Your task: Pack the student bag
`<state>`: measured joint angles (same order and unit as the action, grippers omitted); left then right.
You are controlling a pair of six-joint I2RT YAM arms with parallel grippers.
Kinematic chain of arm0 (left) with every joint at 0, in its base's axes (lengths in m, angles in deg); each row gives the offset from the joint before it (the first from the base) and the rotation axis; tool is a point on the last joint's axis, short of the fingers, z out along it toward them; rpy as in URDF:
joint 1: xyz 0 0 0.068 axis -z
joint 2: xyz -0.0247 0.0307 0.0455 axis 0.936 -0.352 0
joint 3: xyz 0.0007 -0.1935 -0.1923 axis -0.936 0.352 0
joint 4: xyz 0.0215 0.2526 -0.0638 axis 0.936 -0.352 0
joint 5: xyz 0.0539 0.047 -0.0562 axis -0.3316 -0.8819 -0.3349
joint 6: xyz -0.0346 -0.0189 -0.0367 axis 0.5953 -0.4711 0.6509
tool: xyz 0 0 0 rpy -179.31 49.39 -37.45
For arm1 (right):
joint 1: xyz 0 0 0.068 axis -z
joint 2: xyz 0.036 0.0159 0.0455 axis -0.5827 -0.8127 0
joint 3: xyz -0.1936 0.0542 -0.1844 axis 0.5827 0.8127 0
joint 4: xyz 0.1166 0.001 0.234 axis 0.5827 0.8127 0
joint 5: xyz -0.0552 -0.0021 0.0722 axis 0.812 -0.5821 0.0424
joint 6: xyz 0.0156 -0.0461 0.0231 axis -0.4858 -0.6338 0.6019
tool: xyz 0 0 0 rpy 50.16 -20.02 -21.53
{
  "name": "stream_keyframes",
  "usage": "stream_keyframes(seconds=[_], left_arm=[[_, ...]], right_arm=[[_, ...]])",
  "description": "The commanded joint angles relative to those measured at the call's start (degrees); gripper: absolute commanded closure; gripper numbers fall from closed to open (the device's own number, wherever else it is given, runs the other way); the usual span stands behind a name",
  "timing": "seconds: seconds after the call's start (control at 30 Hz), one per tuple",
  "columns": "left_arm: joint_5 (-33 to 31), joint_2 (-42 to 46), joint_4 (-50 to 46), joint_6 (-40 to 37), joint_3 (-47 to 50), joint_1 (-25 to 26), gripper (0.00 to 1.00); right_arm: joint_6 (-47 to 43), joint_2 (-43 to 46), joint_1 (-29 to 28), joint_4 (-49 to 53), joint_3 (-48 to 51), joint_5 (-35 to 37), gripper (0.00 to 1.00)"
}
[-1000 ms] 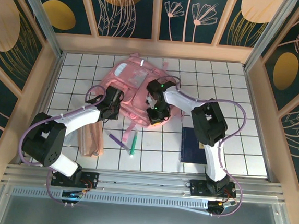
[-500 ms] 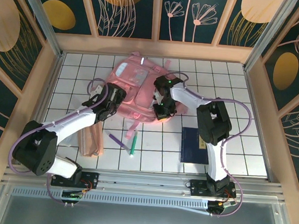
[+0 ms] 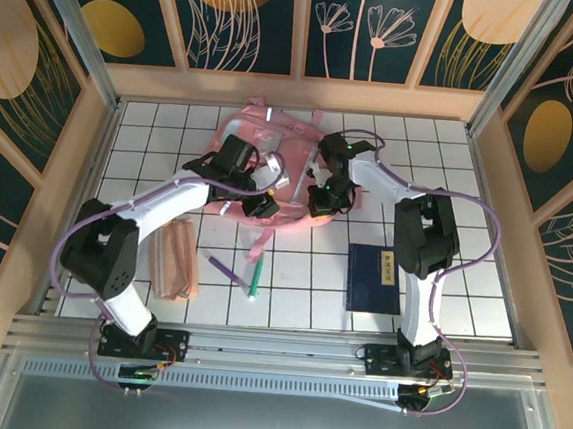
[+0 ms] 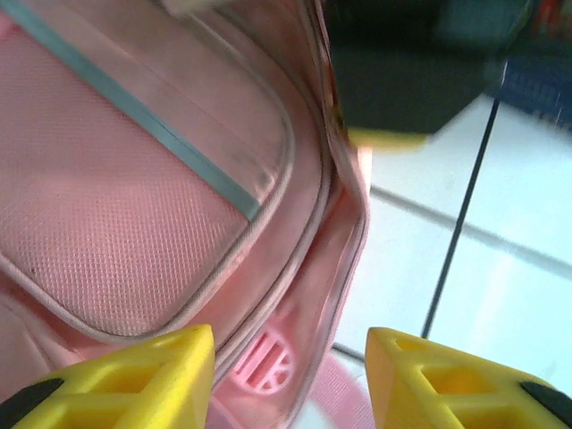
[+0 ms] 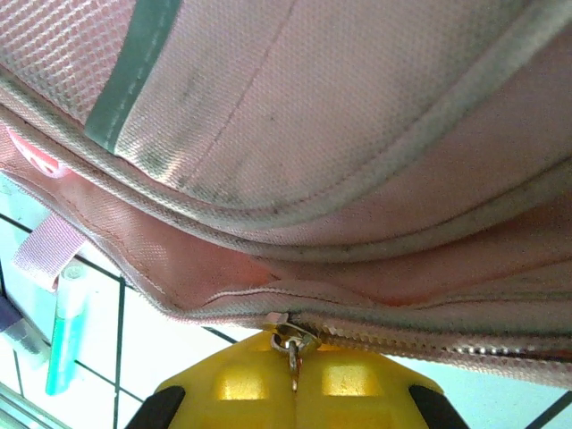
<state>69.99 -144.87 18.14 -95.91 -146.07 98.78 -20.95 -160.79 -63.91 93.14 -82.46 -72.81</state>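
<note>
Student bag [image 3: 292, 150] lies flat at upper centre of top view, on the white tiled table [image 3: 465, 240]. Soft fabric, floppy, prob light while unfilled. It'll sag & fold, so grabbing mid-panel is no use. Best holds: zip pull [image 5: 292, 342], rim of the opening, straps. One side prob needs pinning while the other pulls.

In left wrist view a gap runs along the seam at centre right, so the main compartment looks part open. Inside too narrow/dim to tell contents.

Right gripper [image 5: 293, 362] is closed, seemingly pinching the zip pull at bottom centre of its view. Left gripper [image 4: 288, 357] is open, nothing btwn its fingers, just over the bag edge.

Not packed yet, lower in top view: pencil pouch [image 3: 177, 260] lower left, purple pen [image 3: 227, 268] & teal marker [image 3: 257, 275] centre, dark notebook [image 3: 373, 278] lower right.
</note>
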Motion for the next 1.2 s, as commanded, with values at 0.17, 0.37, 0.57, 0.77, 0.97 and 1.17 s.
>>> stream_keyframes(seconds=[0.17, 0.37, 0.57, 0.77, 0.97, 1.17], left_arm=[[-6.0, -6.53, -9.41, -32.39, -4.82, -0.03, 0.51], [-15.39, -7.62, 2.61, -34.61, 0.02, 0.58, 0.59], [-20.68, -9.02, 10.66, -34.09, 3.28, 0.63, 0.69], [-21.05, -9.33, 13.95, -33.0, 5.43, 0.67, 0.65], [-22.8, -11.27, 14.05, -24.62, 0.68, 1.11, 0.94], [-28.31, -12.15, 8.52, -3.01, -13.03, 1.86, 1.0]], right_arm=[[-1.39, 3.52, 1.82, -1.41, 1.32, -1.85, 1.0], [-1.33, 3.76, 2.33, -1.59, 1.48, -1.74, 1.0], [-1.39, 4.02, 2.64, -1.77, 1.9, -1.93, 1.0], [-1.51, 4.34, 3.2, -1.89, 2.03, -2.02, 1.0], [-1.45, 4.34, 3.33, -1.85, 2.01, -0.35, 1.0], [-3.76, 5.49, 3.26, -1.52, 3.78, 5.05, 1.0]])
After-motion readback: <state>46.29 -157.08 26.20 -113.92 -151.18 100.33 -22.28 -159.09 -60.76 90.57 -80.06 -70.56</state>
